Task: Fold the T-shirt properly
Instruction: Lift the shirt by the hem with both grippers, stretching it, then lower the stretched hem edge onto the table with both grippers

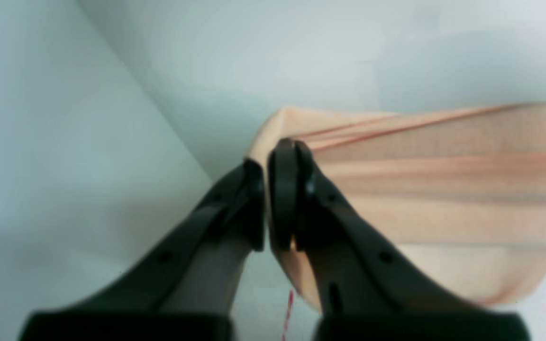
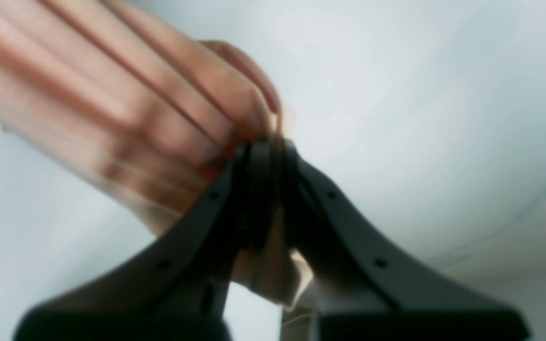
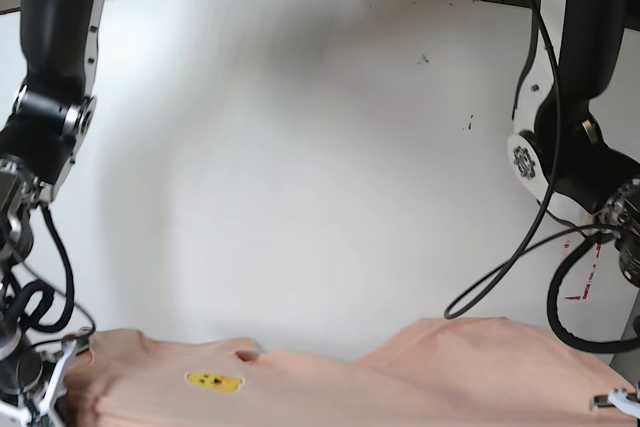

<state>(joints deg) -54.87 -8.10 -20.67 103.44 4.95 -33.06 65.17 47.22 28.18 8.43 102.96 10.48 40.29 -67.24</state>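
White table [image 3: 300, 147] bare beyond the peach T-shirt [image 3: 330, 387], black cables [image 3: 520, 247] dangling alongside, left gripper [image 1: 267, 199] pinching one corner, right gripper [image 2: 266, 189] pinching another, cloth stretched taut between.

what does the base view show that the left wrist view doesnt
Only the base view shows the wide white table, both arms standing at the sides, the black cables, and the yellow smiling-face print on the T-shirt, which spans the near edge.

Only the left wrist view shows the left gripper up close: it is shut on a pinched corner of the peach fabric, which stretches taut to the right in long creases.

Both show the peach T-shirt over a plain white surface.
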